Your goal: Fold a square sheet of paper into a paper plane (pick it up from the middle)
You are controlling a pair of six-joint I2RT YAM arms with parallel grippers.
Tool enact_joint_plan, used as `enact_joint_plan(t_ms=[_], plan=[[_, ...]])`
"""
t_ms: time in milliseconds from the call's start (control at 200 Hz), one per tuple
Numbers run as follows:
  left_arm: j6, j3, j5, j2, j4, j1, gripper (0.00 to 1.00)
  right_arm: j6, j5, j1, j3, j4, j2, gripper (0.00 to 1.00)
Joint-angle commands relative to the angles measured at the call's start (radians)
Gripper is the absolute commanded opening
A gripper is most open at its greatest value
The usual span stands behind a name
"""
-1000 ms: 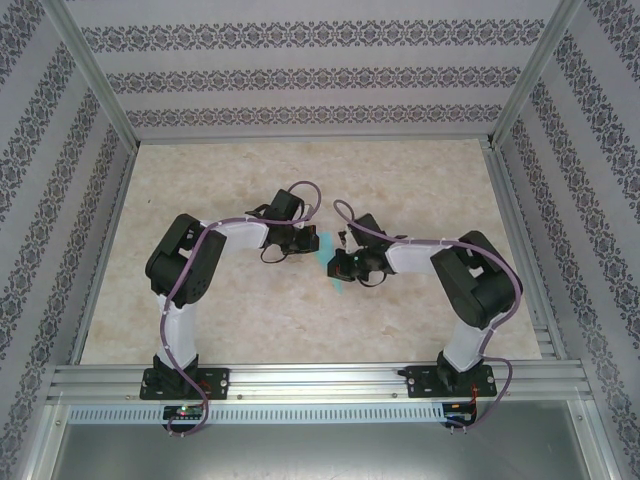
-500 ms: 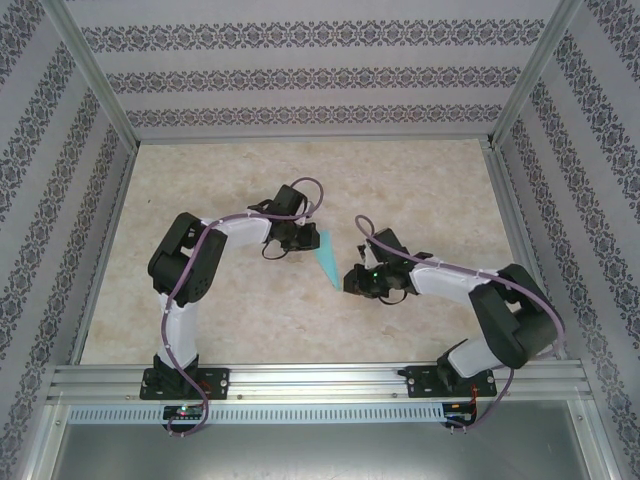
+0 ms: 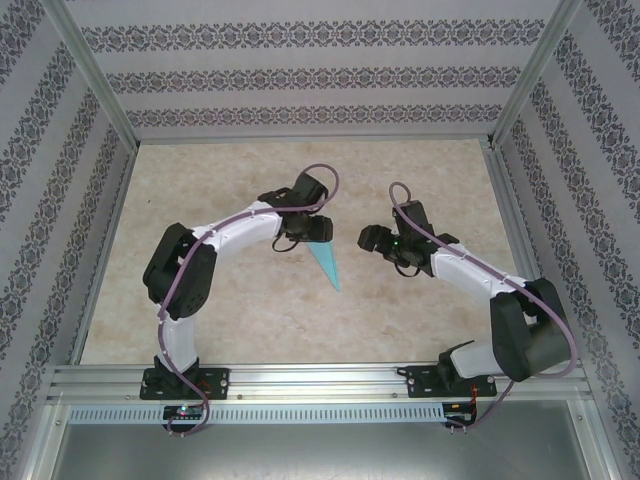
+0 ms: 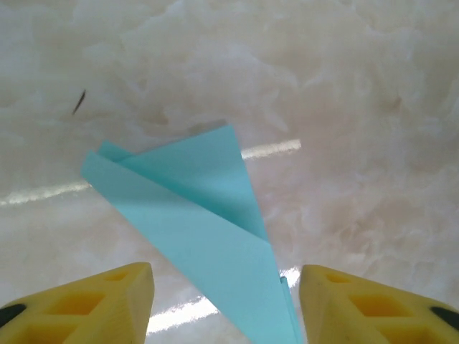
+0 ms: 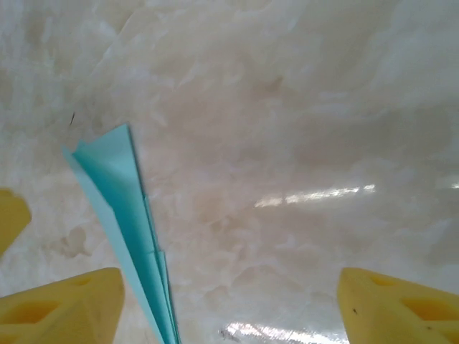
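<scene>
Lying on the bench [image 3: 200, 300], the paper plane [image 3: 326, 263] points toward five o'clock. The left pincer [image 3: 314, 232] hangs released above its wide end, and the right pincer [image 3: 372, 238] is released at two o'clock.

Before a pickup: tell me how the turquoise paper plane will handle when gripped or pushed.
The paper plane probably weighs almost nothing and would skate across the glossy table if nudged. Its layered folds likely stiffen it lengthwise, yet a hard pinch could crush them.

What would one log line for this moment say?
plane: folded, lying on table | left gripper: open, above plane | right gripper: open, beside plane
</scene>
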Motion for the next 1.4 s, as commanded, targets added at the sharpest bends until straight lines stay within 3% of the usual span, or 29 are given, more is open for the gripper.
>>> enact_joint_plan(t_ms=[0, 235, 545, 1104, 1394], plan=[[-0.038, 0.069, -0.158, 0.027, -0.152, -0.054, 0.62, -0.002, 0.067, -0.020, -0.026, 0.013, -0.008, 0.86], [-0.029, 0.232, -0.227, 0.177, -0.268, -0.105, 0.67, -0.007, 0.066, -0.046, -0.057, 0.011, -0.018, 0.88], [-0.024, 0.285, -0.239, 0.261, -0.330, -0.107, 0.67, 0.001, 0.057, -0.053, -0.078, 0.016, -0.016, 0.87], [-0.104, 0.148, -0.269, 0.117, -0.253, -0.107, 0.50, 0.021, -0.005, -0.053, -0.062, 0.049, 0.056, 0.84], [-0.114, 0.115, -0.253, 0.120, -0.225, -0.107, 0.33, 0.024, -0.021, -0.052, -0.052, 0.049, 0.072, 0.83]])
